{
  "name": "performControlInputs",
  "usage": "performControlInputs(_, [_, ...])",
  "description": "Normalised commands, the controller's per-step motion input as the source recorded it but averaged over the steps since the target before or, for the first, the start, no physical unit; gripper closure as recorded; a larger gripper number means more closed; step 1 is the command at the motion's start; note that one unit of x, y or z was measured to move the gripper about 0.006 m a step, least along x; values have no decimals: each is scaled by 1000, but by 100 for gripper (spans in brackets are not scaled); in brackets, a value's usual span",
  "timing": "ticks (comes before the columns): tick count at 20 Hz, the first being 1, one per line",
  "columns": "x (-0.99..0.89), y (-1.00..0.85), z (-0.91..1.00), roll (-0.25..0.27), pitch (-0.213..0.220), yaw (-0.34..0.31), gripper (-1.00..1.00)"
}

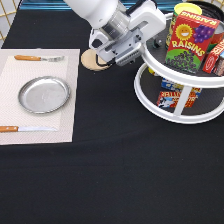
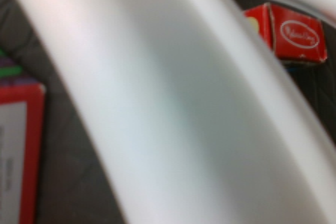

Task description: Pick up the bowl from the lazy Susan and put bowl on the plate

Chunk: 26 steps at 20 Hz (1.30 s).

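We saw the end effector at the upper rim of the lazy Susan; whether its fingers were spread we cannot tell. The bowl was partly hidden, and the plate lay empty, the turntable already turned

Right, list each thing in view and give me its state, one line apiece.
Gripper: at the turntable's upper rim; whether its fingers are spread we cannot tell.
Turntable: upright, two tiers, both loaded with boxes.
Raisins box: upright on the top tier.
Plate: empty, flat on the placemat.
Placemat: flat on the table.
Fork: lying above the plate.
Knife: lying below the plate.
Wooden coaster: flat, partly covered by the arm.
Bowl: on the top tier, partly hidden.
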Motion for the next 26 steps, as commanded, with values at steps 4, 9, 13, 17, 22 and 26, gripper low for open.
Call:
performControlInputs(4, [131, -70, 333, 79, -32, 141, -100])
performControlInputs(9, [-152, -3, 669, -34, -41, 43, -100])
performControlInputs(13, [-748, 196, 382, -125, -73, 0, -100])
performControlInputs(17, [-904, 290, 28, -165, -112, 0, -100])
performControlInputs(22, [-865, 372, 0, -133, -106, 0, -100])
performControlInputs(26, [-448, 319, -79, -84, -81, -5, -100])
